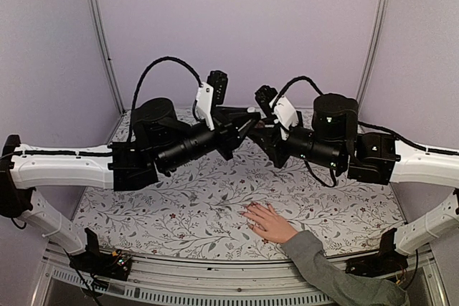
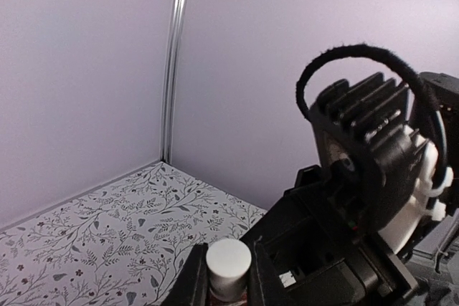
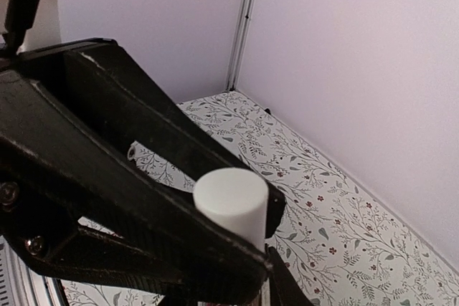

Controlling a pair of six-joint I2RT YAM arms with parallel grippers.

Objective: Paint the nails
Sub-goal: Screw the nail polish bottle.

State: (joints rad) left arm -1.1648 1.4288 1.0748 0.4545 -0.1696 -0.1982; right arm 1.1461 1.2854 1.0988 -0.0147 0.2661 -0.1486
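Left gripper (image 1: 245,122) meets the right gripper (image 1: 265,132) high up in the top view. Well below them the nails (image 1: 248,212) lie on a hand (image 1: 270,224), flat on the table (image 1: 179,206).

From the left wrist, its fingers (image 2: 192,281) pinch a white cap (image 2: 228,263). I think it should twist slowly and stay straight.

From the right wrist, the cap (image 3: 231,202) shows again. The right gripper is pressed together, but what it holds is hidden.
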